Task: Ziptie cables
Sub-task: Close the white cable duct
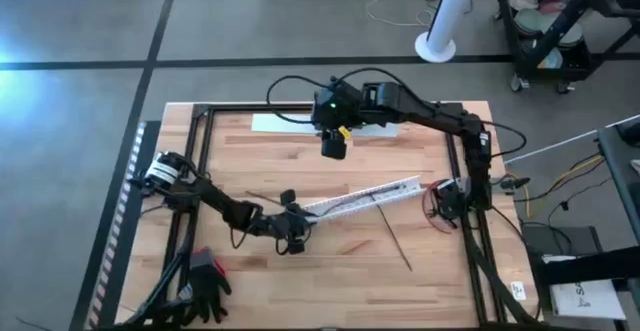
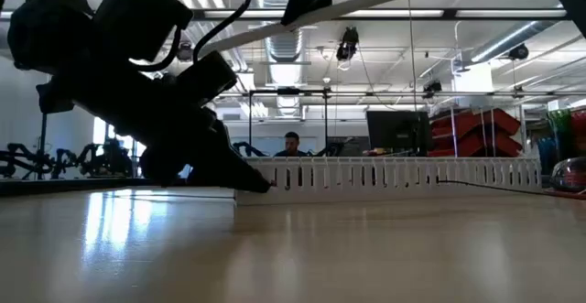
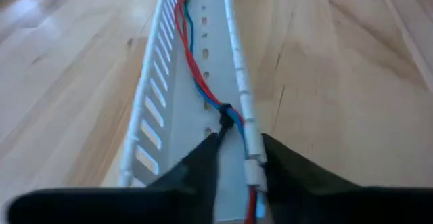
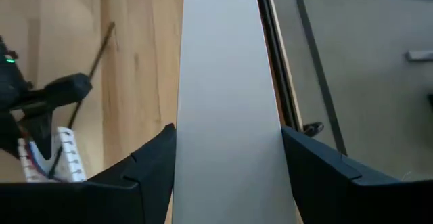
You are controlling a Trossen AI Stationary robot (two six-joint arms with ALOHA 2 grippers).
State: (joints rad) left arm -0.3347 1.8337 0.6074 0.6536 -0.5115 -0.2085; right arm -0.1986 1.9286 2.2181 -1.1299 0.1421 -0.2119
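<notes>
Left gripper point(image 3: 233, 163) pinched the slotted duct's point(image 1: 365, 199) side wall at its end, likely steadying it; right gripper point(image 4: 226, 160) clamped a white strip point(image 4: 223, 68) aloft

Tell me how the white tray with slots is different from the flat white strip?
The tray lies on the table; the strip is held up by the right gripper. The tray has slotted walls and holds cables; the strip is plain and flat. Both are long and white.

Grey floor point(image 1: 80, 21), strip-lit ceiling point(image 2: 494, 28)
</notes>
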